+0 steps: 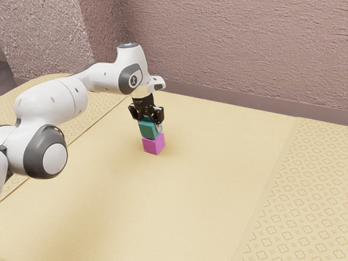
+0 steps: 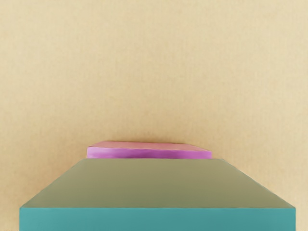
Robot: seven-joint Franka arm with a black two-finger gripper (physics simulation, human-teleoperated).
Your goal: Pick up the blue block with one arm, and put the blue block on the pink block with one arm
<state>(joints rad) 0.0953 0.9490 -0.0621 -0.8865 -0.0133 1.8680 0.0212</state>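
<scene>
The blue block, teal in colour, is held just over the pink block, a little out of line with it, near the middle of the tan table. My gripper comes straight down onto the blocks, with its black fingers against two opposite sides of the blue block's upper part, so it is shut on it. In the wrist view the blue block lies just under my hand. A strip of the pink block shows past its far edge.
The tan table stretches wide around the blocks, with patterned bands along the exterior view's left and right. A rough pinkish wall stands behind. My white arm reaches in from the exterior view's left.
</scene>
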